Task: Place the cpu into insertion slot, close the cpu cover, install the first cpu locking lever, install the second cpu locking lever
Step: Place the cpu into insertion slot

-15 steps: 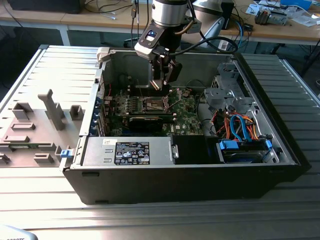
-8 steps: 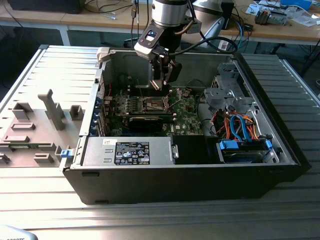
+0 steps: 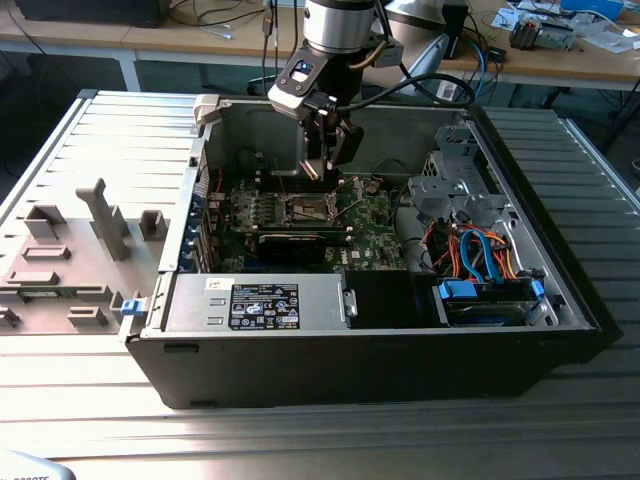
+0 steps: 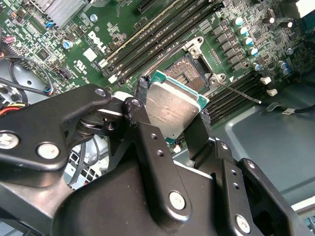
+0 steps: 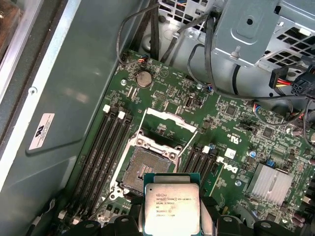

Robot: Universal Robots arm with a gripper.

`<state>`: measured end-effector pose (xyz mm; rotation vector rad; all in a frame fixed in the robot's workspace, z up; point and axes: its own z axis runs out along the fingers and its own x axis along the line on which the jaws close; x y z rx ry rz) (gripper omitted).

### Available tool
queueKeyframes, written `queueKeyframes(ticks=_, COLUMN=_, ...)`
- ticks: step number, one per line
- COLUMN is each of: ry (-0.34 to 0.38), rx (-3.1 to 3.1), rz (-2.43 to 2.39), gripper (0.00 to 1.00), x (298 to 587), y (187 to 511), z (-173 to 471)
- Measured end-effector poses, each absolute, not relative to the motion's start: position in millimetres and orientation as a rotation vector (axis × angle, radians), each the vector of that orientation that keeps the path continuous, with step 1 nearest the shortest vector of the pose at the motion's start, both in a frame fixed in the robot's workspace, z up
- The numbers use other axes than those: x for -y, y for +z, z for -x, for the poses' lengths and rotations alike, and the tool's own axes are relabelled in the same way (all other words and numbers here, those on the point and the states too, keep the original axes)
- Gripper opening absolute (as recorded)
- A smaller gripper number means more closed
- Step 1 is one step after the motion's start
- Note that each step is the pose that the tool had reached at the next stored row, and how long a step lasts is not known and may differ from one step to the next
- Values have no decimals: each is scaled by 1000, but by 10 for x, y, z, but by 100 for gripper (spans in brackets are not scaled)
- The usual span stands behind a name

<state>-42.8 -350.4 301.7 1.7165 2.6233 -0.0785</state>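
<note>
Bright even light; glare on the table (image 3: pixel 300 440), shadow inside the case (image 3: pixel 262 140).

The cpu (image 5: pixel 171 209) has a silver-grey top with small dark print and a thin green edge. The gripper (image 4: pixel 173 101) is black with shiny silver screws. The cpu cover (image 5: pixel 172 117) is silver. The board (image 5: pixel 236 128) is dark green with long black slots. The case (image 3: pixel 380 370) is black outside and grey inside. At the exterior view's right, the cables (image 3: pixel 475 250) are orange and blue. The table (image 3: pixel 300 440) has grey stripes.
</note>
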Motion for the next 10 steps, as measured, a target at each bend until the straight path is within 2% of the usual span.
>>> queueKeyframes(ticks=10, ry=-79, rx=-2615, rz=-1729, gripper=55, x=3504, y=3017, z=428)
